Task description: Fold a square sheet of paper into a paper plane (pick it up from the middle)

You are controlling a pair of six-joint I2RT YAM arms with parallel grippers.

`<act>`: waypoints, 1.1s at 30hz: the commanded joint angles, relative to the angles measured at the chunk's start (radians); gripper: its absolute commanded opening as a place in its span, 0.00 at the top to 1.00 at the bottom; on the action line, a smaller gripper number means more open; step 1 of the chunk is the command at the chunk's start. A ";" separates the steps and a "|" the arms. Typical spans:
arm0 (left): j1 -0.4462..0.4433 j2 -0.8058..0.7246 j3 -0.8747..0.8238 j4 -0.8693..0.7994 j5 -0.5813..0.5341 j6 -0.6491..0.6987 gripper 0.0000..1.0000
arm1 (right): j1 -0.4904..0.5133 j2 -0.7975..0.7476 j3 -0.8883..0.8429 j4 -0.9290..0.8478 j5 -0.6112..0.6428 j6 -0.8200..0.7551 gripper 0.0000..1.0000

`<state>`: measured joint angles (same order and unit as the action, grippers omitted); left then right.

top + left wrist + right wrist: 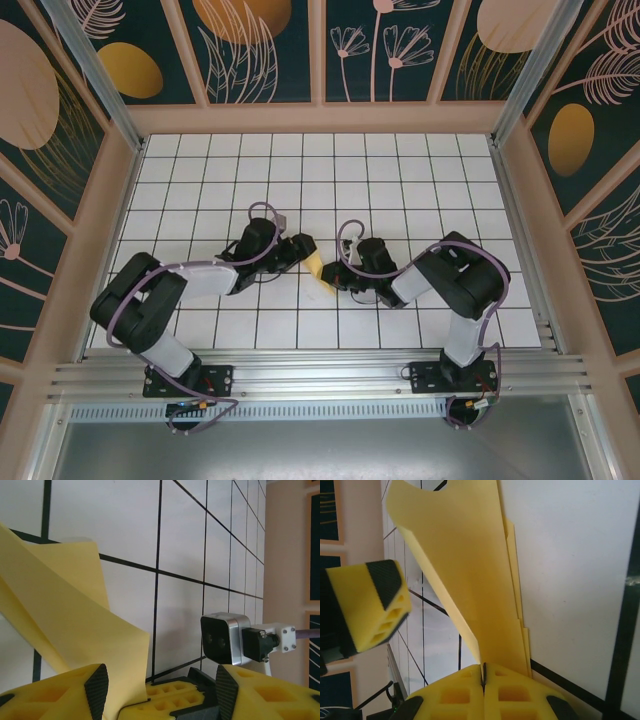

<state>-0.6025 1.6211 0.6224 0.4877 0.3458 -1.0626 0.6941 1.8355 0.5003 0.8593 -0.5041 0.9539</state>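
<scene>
A white table (400, 170) ruled in a black grid floored a booth walled by dark-teal, leaf-printed panels (260, 45). Two black arms, the left arm (150, 300) and the right arm (465, 280), flanked one pale-yellow, partly folded sheet of paper (318, 270), which lay on the tiles. Open tiles stretched beyond the sheet of paper to the far rim and out to both sides. The right gripper (483, 676) pinched its layered lower edge tight. The left gripper (161, 692) stood partly spread, clamping nothing, with one pad (97, 685) just beside the sheet of paper.
</scene>
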 commanded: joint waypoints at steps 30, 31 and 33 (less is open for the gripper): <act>-0.008 0.197 0.077 0.051 0.037 0.082 0.39 | -0.013 -0.054 0.015 -0.289 0.010 0.037 0.87; -0.008 0.200 0.076 0.051 0.038 0.082 0.39 | -0.013 -0.055 0.015 -0.295 0.007 0.037 0.87; -0.008 0.205 0.076 0.052 0.039 0.082 0.39 | -0.013 -0.054 0.014 -0.311 0.004 0.040 0.87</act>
<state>-0.6090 1.7950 0.6830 0.5713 0.4149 -1.0168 0.6804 1.7863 0.5304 0.6945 -0.5171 1.0042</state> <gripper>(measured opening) 0.608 0.125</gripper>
